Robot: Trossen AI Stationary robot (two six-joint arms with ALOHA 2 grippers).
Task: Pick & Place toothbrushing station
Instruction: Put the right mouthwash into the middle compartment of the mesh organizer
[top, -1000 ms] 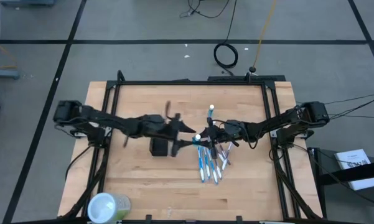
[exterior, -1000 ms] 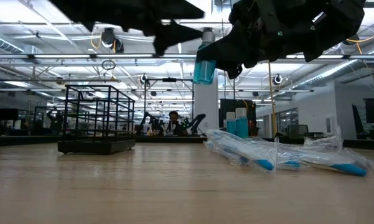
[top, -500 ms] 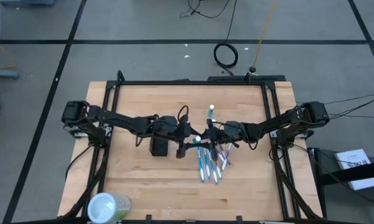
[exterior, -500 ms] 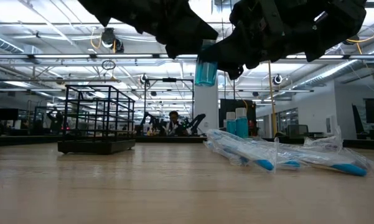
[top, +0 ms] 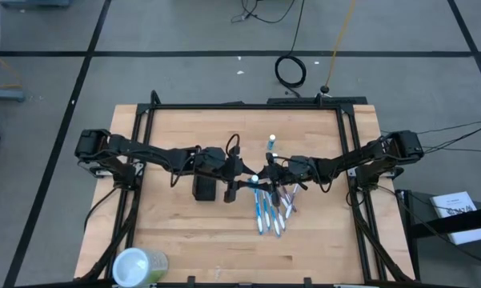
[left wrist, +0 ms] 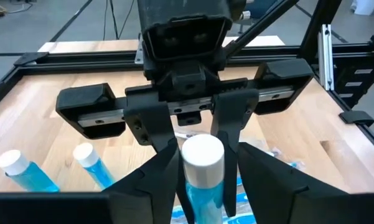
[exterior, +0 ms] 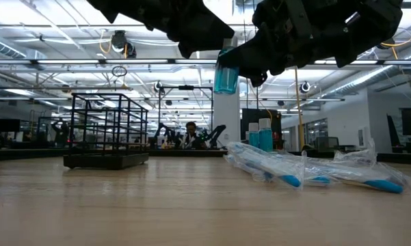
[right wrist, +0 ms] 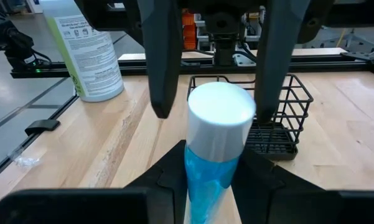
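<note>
My right gripper (top: pixel 262 178) is shut on a small blue tube with a white cap (top: pixel 254 178), held above the table's middle. My left gripper (top: pixel 244 183) is open. Its fingers (right wrist: pixel 165 74) stand on either side of the tube's cap end; I cannot tell if they touch it. The black mesh holder (top: pixel 203 189) stands on its base just left of both grippers and holds nothing that shows; it also shows in the low view (exterior: pixel 106 130). Wrapped toothbrushes (top: pixel 268 210) lie flat on the table under and in front of the right gripper. Two more tubes (top: pixel 271 144) stand farther back. My right gripper pinches the tube's blue body just below the white cap (right wrist: pixel 206 167) between its two fingers. The fingers come from the table's right. The tube stands upright, cap up, its blue lower end (exterior: pixel 226 76) hanging below the fingers, clear of the table.
A pale-green round container (top: pixel 140 266) stands at the table's near left corner and shows in the right wrist view (right wrist: pixel 90 50). The black frame rails (top: pixel 240 106) run along the table's edges. Bare wood (top: pixel 200 240) lies in front of the holder.
My left gripper has barely moved; it was already reaching past the mesh holder, up to the tube. Its fingers now flank the tube's cap end. The tube has kept its place.
</note>
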